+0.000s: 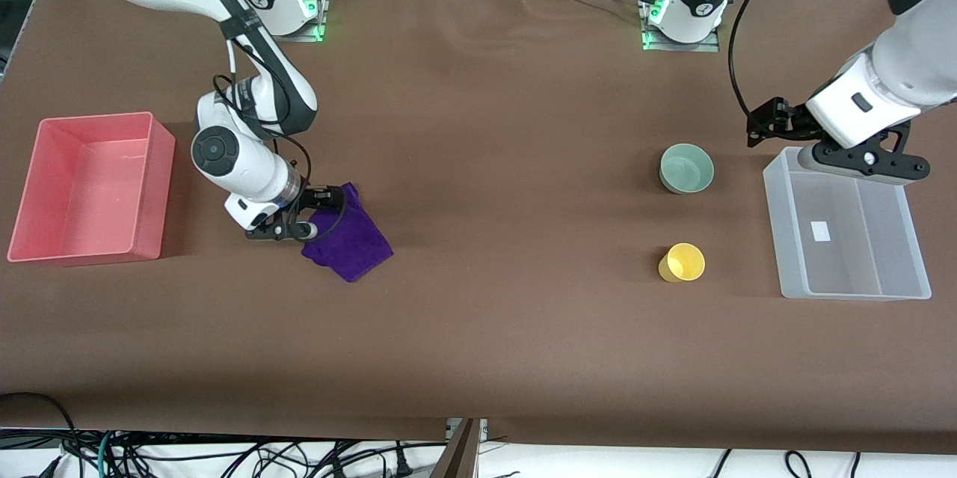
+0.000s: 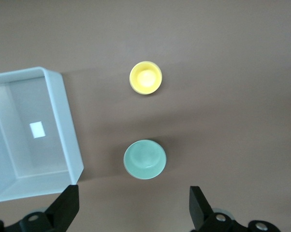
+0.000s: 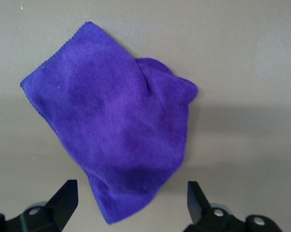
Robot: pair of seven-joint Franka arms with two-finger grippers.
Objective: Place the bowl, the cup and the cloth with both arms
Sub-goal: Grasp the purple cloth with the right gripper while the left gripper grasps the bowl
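Bowl: pale mint-green, upright on the brown table toward the left arm's end, farther from the front camera than the cup and apart from it. Seen from above in the left wrist view, nothing inside it.

Cup: bright yellow, no handle, upright, nearer the front camera than the bowl, also near the clear bin. Left wrist view shows it standing free.

Cloth: deep purple, rumpled and folded over itself, lying flat on the table toward the right arm's end. In the right wrist view one stitched edge is visible and a crease runs through its middle.

Right gripper: low over the edge of the cloth nearest the pink bin; fingers spread wide, one to each side of the cloth's corner, nothing clamped.

Left gripper: in the air over the table beside the clear bin's farther corner; fingers spread wide, holding nothing, bowl showing between them below.

Clear bin: translucent, rectangular, at the left arm's end, a small white label on its floor.

Pink bin: rectangular, at the right arm's end, beside the right arm.
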